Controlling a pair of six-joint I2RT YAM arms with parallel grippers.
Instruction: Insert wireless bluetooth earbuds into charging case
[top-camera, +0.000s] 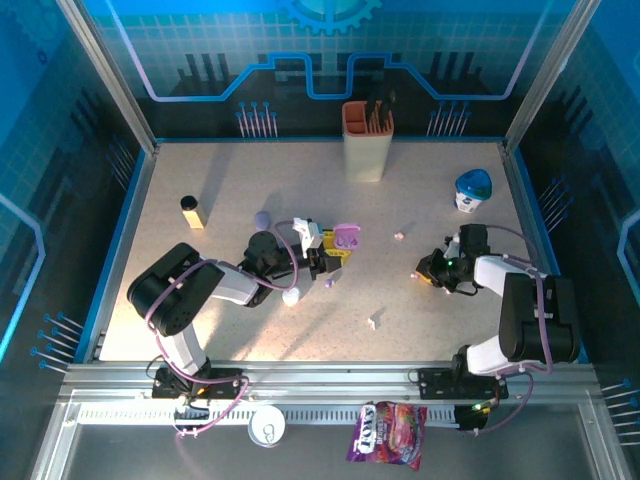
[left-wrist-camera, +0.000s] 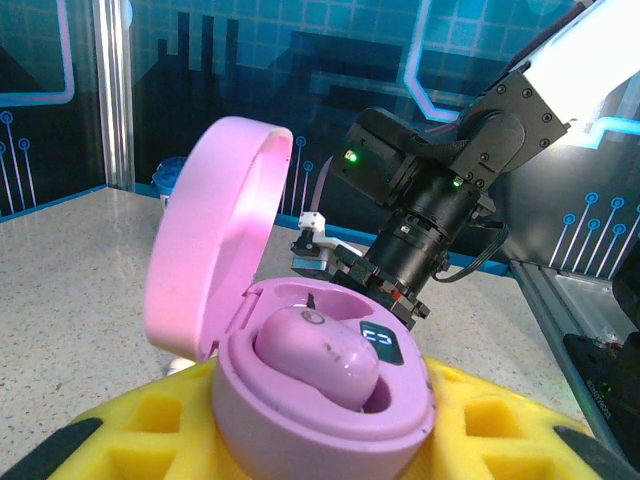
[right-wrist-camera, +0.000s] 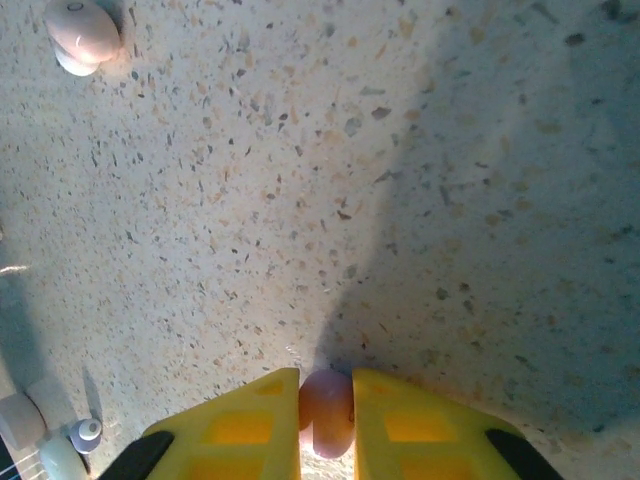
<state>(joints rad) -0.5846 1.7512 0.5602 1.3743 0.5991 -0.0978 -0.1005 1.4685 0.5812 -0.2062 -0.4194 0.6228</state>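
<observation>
I'm watching my left tool (top-camera: 331, 258) pinching the open pink charging case (left-wrist-camera: 300, 420), with one pink earbud (left-wrist-camera: 315, 355) sitting inside. My right tool (right-wrist-camera: 326, 415), at three o'clock of it, is squeezing a second earbud (right-wrist-camera: 326, 398) over the table (right-wrist-camera: 420, 200); a loose earbud (right-wrist-camera: 82, 35) is lying at eleven o'clock.

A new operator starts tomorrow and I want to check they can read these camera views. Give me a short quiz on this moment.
1. True or false: the pink charging case has its lid closed.
2. What does the right gripper pinch? A) a pink earbud B) a purple case C) nothing
3. Fill in: in the left wrist view, ___ of the earbuds sits seated in the case.
Key: 1 false; 2 A; 3 one.
</observation>
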